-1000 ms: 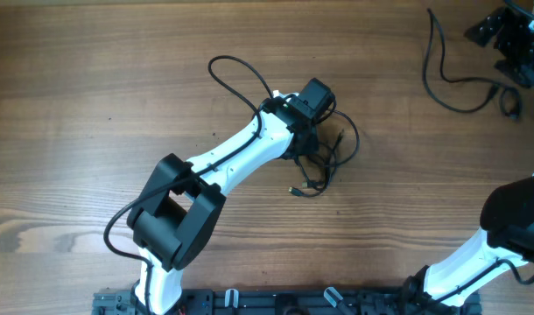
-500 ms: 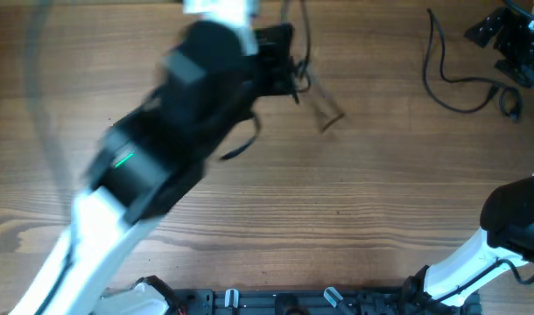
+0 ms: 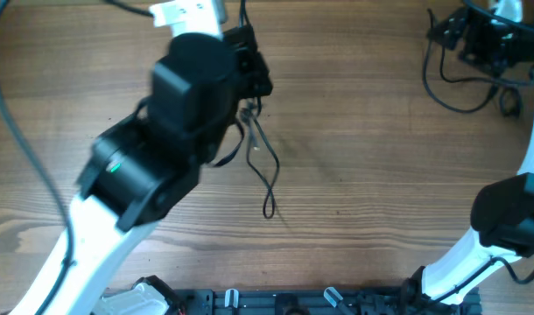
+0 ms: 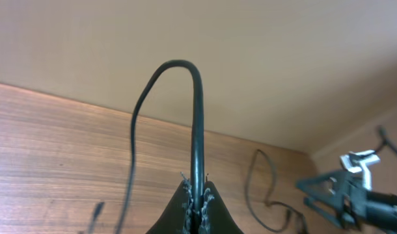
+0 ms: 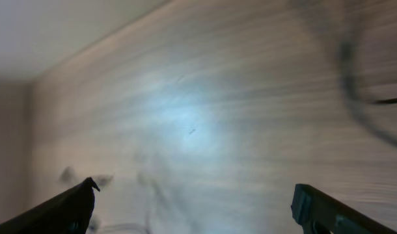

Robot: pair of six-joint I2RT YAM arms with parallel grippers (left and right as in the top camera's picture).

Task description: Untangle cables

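Overhead: the left claw [image 3: 252,77], high at 11 o'clock, is clamped on one cable [image 3: 263,166], probably so that its tail hangs free over the surface [image 3: 363,175]. A second ago it sat low on the tangle. A second cable [image 3: 460,105] lies at 2 o'clock.
Left wrist: the cord loops above the closed jaws.
Right wrist: the right claw [image 5: 195,198] gapes wide and holds nothing.

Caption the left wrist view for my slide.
Left gripper shut on a thin black cable arching above the wooden table.
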